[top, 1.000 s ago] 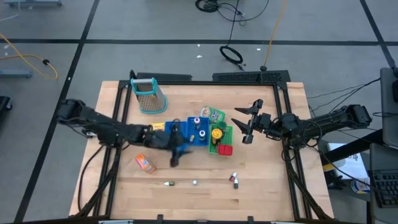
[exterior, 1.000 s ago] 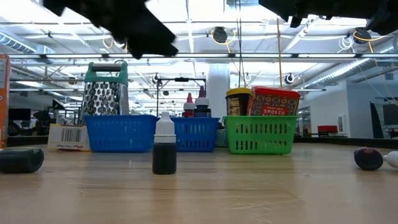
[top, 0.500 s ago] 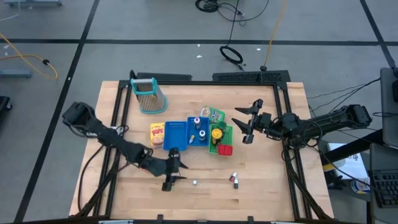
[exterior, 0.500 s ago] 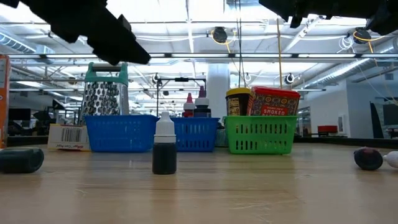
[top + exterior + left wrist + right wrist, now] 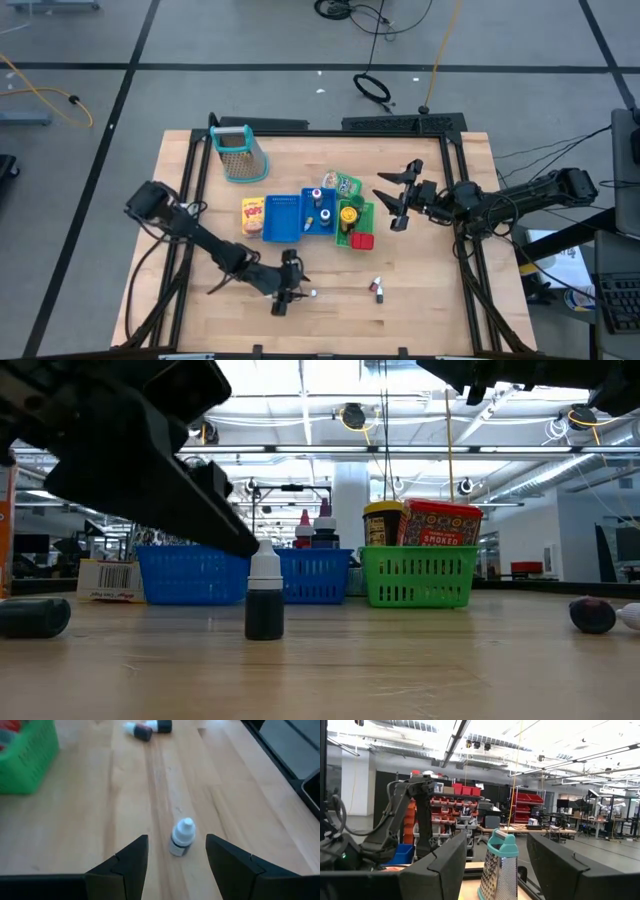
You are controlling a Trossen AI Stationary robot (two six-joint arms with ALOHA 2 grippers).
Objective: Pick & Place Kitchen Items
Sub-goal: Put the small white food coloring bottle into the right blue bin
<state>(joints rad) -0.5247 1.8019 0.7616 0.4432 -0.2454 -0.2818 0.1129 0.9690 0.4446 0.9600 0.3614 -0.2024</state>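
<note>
A tiny bottle (image 5: 181,837) with a white cap and dark body stands upright on the table near its near edge (image 5: 313,293) (image 5: 265,600). My left gripper (image 5: 176,840) (image 5: 292,292) is open and low over the table, its fingertips just short of the bottle and apart from it. Two more tiny bottles (image 5: 377,288) lie to the right. The yellow box (image 5: 253,215) lies beside the blue tray (image 5: 285,228). The yellow-lidded jar (image 5: 348,213) and red block (image 5: 362,241) sit in the green tray (image 5: 415,575). My right gripper (image 5: 388,200) hangs open, raised, right of the trays.
The metal grater (image 5: 240,153) stands at the far left of the table. A green pouch (image 5: 345,185) lies behind the trays. A dark tiny bottle (image 5: 35,617) lies on its side left of the standing one. Bare wood stretches along the near edge.
My left gripper has swung from above the blue tray toward the table's near edge and come down, ending low with its open fingers just short of the standing tiny bottle. The yellow box, covered by the arm before, now shows. The bottle has not moved.
</note>
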